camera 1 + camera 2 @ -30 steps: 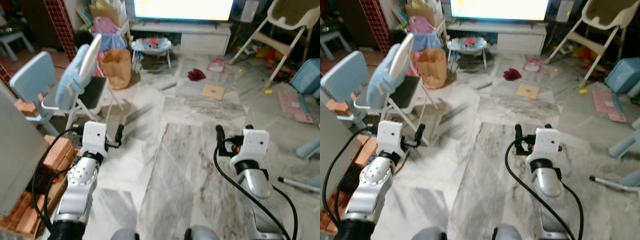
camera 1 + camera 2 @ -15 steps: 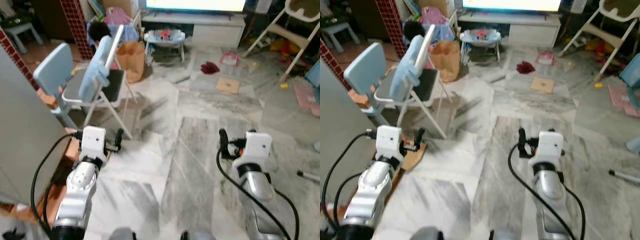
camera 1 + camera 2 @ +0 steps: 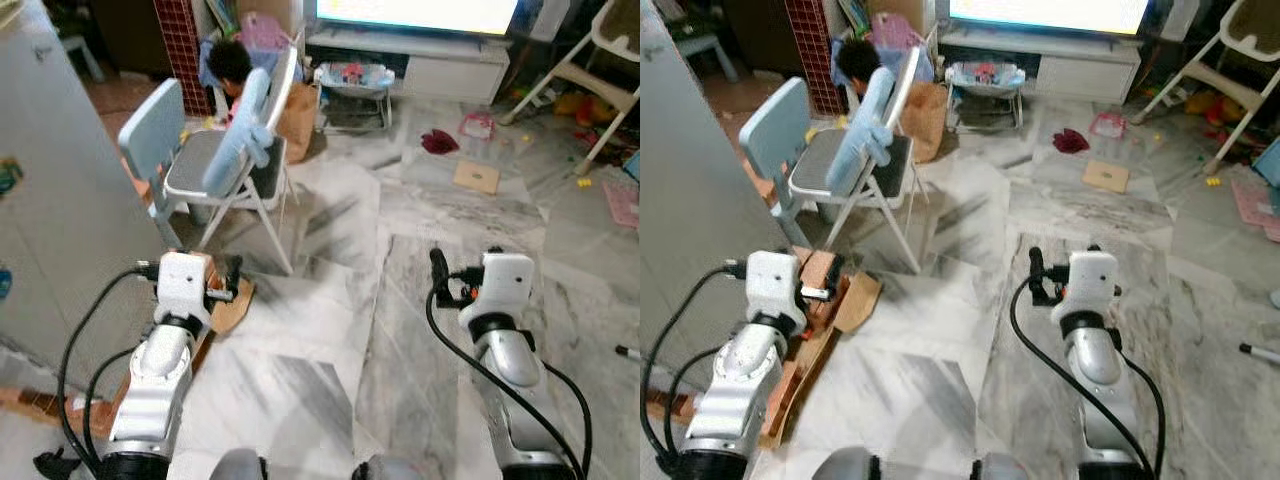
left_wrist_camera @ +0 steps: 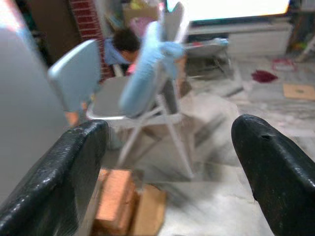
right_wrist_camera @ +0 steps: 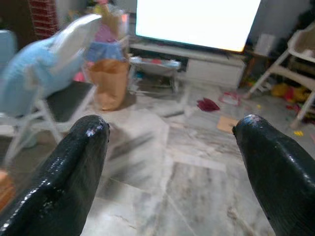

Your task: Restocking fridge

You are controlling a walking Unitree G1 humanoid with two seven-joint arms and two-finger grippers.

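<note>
Both grippers hang empty above the marble floor (image 3: 330, 330) — left gripper (image 4: 167, 167) and right gripper (image 5: 170, 162), each with fingers spread wide. At the robot's left stands the grey fridge (image 3: 55, 200), door closed; ahead of it, a folding chair (image 3: 235, 165) — bricks (image 3: 815, 275) beside the left arm.

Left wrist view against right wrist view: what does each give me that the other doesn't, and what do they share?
Left wrist view: the bricks, the grey panel, the light blue chair and a person's dark hair. Right wrist view: an unobstructed look at the brown paper bag. Both: the folding chair draped in blue, the lit TV screen, the red cloth and the cardboard square on the marble floor, each framed by open, empty jaws.
</note>
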